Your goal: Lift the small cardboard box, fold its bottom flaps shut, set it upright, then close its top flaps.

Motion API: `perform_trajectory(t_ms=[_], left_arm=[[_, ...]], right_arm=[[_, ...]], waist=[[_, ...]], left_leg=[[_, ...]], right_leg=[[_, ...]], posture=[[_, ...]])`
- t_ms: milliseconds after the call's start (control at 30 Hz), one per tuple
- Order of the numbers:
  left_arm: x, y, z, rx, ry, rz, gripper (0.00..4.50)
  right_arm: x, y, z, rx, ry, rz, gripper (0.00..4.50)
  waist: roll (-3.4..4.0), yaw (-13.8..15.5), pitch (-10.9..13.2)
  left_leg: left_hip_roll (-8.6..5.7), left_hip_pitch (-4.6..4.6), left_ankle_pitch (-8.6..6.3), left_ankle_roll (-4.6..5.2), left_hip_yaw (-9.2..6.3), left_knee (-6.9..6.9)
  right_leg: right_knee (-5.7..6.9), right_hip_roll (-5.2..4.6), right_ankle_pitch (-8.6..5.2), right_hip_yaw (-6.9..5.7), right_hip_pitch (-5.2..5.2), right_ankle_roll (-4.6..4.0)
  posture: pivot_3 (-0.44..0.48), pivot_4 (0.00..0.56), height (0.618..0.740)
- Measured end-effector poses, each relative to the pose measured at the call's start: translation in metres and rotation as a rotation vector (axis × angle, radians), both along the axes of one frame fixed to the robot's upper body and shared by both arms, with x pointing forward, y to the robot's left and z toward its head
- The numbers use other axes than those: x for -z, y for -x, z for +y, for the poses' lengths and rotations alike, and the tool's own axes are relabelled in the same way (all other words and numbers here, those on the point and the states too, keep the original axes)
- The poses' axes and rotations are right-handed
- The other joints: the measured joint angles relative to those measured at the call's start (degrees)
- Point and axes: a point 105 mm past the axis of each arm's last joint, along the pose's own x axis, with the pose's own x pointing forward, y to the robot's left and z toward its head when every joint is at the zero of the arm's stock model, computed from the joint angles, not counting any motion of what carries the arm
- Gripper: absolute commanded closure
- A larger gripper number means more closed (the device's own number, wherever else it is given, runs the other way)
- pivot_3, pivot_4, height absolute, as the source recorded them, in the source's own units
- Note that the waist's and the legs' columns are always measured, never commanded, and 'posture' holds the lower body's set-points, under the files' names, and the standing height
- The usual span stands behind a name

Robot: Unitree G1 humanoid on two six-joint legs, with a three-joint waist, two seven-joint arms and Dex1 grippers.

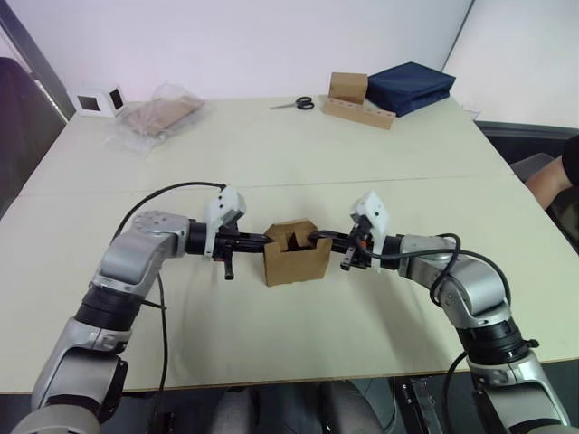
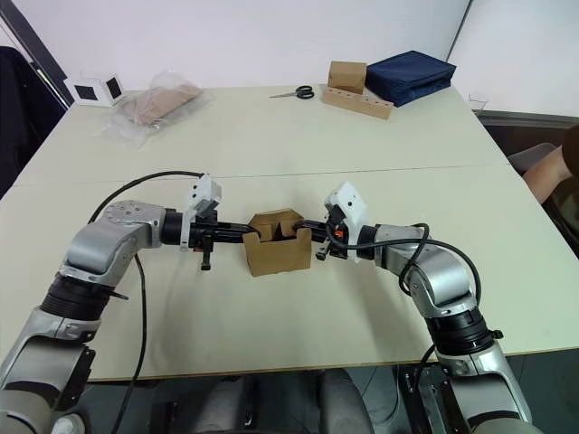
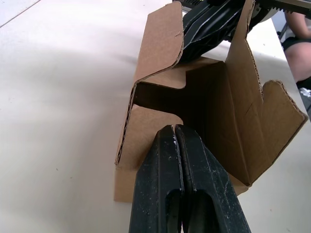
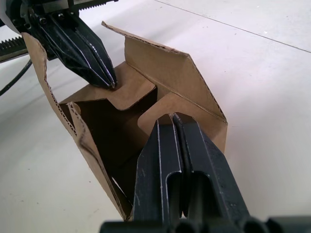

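Sitting upright on the table (image 1: 298, 163), near its front edge: the small cardboard box (image 1: 296, 262), open end up. Closing in on the box from opposite sides, the left gripper (image 1: 262, 240) and the right gripper (image 1: 318, 239), each with fingers pressed together on nothing, tips pushing an end flap down into the opening. Showing in the wrist views: the two small top flaps (image 3: 160, 80) tipping inward over the cavity, the two long side flaps standing up and splaying outward. Holding nothing, as far as can be seen, the box interior lying dark and bare.

Judging the step: tucking the short flaps ahead of folding the long ones. Risking a slide or a tip of the light box if one tip presses harder than the other, nothing gripping it. Risking the short flaps springing back up once the tips pull away. Risking a creased wall from pushing too deep.

Far behind the box: a plastic bag (image 1: 156, 117) of cardboard, scissors (image 1: 295, 104), a second brown box (image 1: 347, 88), a blue pouch (image 1: 411, 86).
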Motion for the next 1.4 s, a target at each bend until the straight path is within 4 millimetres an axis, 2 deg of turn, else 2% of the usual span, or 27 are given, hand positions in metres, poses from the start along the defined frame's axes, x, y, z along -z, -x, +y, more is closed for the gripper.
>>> perform_trajectory(t_ms=[233, 367, 700, 867, 1000, 1133, 1267, 1400], left_arm=[[-0.002, 0.001, -0.001, 0.002, 0.020, 0.013, 4.49], [-0.014, 0.001, 0.001, -0.009, 0.096, 0.015, 4.49], [-0.039, 0.002, 0.022, -0.044, 0.153, -0.018, 4.49], [-0.044, -0.013, 0.027, -0.090, 0.177, -0.007, 4.49], [-0.055, -0.026, 0.023, -0.095, 0.202, -0.039, 4.49], [-0.048, -0.034, 0.018, -0.099, 0.210, -0.016, 4.49], [-0.042, -0.045, 0.006, -0.084, 0.204, -0.007, 4.49], [-0.037, -0.048, 0.000, -0.062, 0.190, 0.000, 4.49]], right_arm=[[0.000, 0.000, 0.000, -0.001, 0.005, -0.003, 4.50], [-0.004, 0.000, -0.003, 0.014, -0.014, 0.011, 4.50], [-0.055, 0.009, -0.012, 0.029, -0.136, -0.055, 4.50], [-0.066, 0.028, -0.007, -0.032, -0.143, -0.070, 4.50], [-0.067, 0.044, 0.000, -0.086, -0.125, -0.077, 4.50], [-0.065, 0.052, 0.006, -0.117, -0.115, -0.078, 4.50], [-0.046, 0.057, 0.016, -0.140, -0.076, -0.027, 4.50], [-0.038, 0.056, 0.022, -0.147, -0.043, -0.021, 4.50]], waist=[[0.00, 0.00, -0.01], [0.00, -0.01, -0.01], [0.01, 0.02, 0.00], [0.00, 0.25, 0.00], [0.00, 0.10, 0.00], [0.00, -0.08, 0.00], [0.00, 0.07, 0.00], [0.00, 0.00, 0.00]], left_leg=[[0.00, 0.00, 0.00, 0.00, 0.00, 0.00], [0.00, -0.01, 0.00, 0.00, -0.01, 0.00], [0.00, -0.02, 0.00, 0.00, -0.01, -0.02], [-0.01, -0.03, 0.00, 0.00, -0.01, -0.01], [-0.01, -0.03, 0.00, 0.00, 0.00, -0.02], [0.00, -0.03, 0.00, 0.00, -0.01, -0.03], [-0.02, -0.05, 0.00, 0.00, 0.00, -0.01], [-0.02, -0.05, 0.00, 0.00, 0.00, -0.01]], right_leg=[[0.00, 0.00, 0.00, 0.00, 0.01, 0.00], [0.00, 0.00, 0.00, 0.00, -0.01, 0.00], [-0.01, -0.01, 0.00, 0.00, -0.03, 0.00], [-0.01, -0.01, 0.00, -0.02, -0.01, 0.00], [-0.03, 0.00, 0.00, -0.02, -0.02, 0.00], [-0.02, 0.01, 0.00, -0.01, -0.03, 0.00], [-0.03, -0.01, 0.00, -0.02, -0.03, 0.00], [-0.04, 0.00, 0.00, -0.01, -0.04, 0.00]], posture=[[0.000, 0.150, 0.740], [0.000, 0.150, 0.740], [0.000, 0.150, 0.740], [0.000, 0.150, 0.740], [0.000, 0.150, 0.740], [0.000, 0.150, 0.740], [0.000, 0.150, 0.740], [0.000, 0.150, 0.740]])
